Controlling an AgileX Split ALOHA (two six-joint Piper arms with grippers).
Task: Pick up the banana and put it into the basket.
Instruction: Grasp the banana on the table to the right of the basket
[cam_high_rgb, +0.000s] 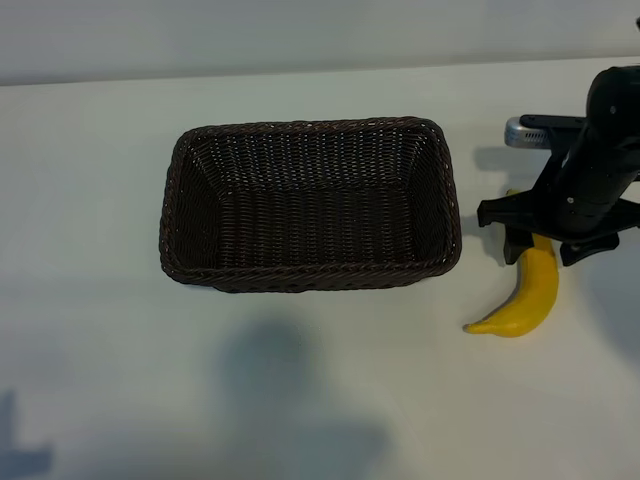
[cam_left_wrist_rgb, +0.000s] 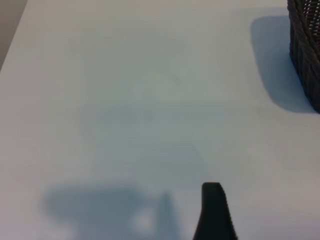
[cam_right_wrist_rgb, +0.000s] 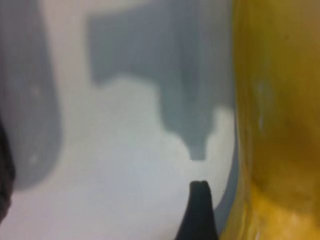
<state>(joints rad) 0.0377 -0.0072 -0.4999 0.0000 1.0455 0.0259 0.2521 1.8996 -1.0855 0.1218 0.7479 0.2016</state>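
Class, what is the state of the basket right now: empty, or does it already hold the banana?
Empty. The basket shows only bare weave inside, and the banana lies outside it on the table, beside its right end.

The basket (cam_high_rgb: 310, 205) is showing rough, dark woven wicker; the banana (cam_high_rgb: 528, 295) is looking smooth and faintly glossy; the table (cam_high_rgb: 100, 350) is appearing matt white.
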